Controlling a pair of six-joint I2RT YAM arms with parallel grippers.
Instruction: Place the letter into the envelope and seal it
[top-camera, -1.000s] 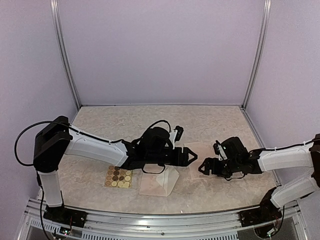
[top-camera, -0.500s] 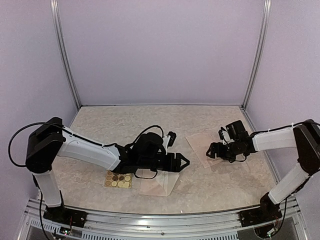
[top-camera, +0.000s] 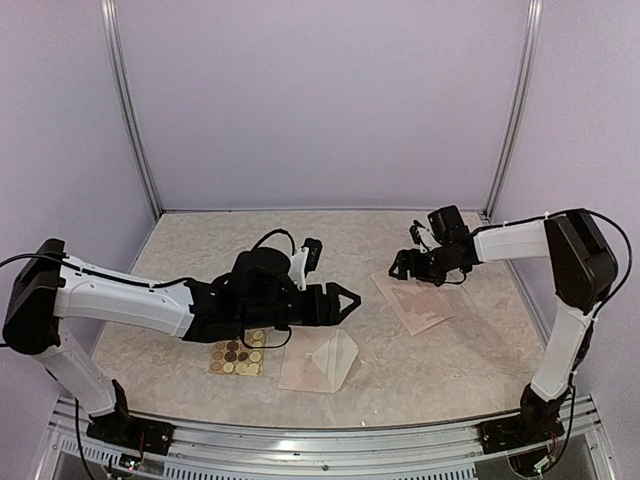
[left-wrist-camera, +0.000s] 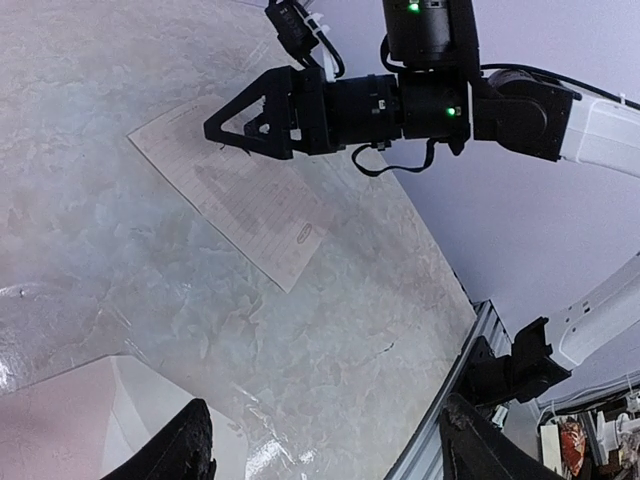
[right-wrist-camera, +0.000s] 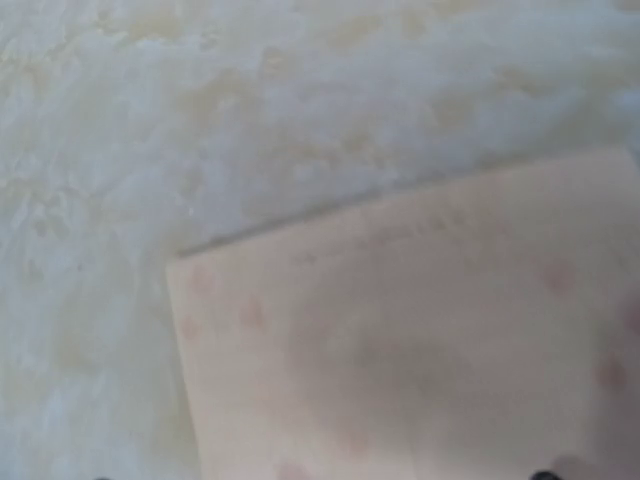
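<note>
The letter (top-camera: 415, 303) lies flat on the table right of centre, a pale sheet with faint print. It also shows in the left wrist view (left-wrist-camera: 240, 190) and blurred in the right wrist view (right-wrist-camera: 420, 350). My right gripper (top-camera: 400, 268) hovers low over the letter's far left corner, open and empty; the left wrist view shows it too (left-wrist-camera: 215, 130). The envelope (top-camera: 320, 362) lies at front centre, its triangular flap open. My left gripper (top-camera: 345, 298) is open and empty, held well above the table near the envelope (left-wrist-camera: 90, 410).
A small sheet of round gold and brown stickers (top-camera: 237, 354) lies left of the envelope, under my left arm. Metal frame posts and lilac walls close off the back and sides. A metal rail (top-camera: 300, 440) runs along the front edge.
My left arm has drawn back to the left, uncovering the envelope. My right gripper has moved from the letter's near side up and back to its far left corner.
</note>
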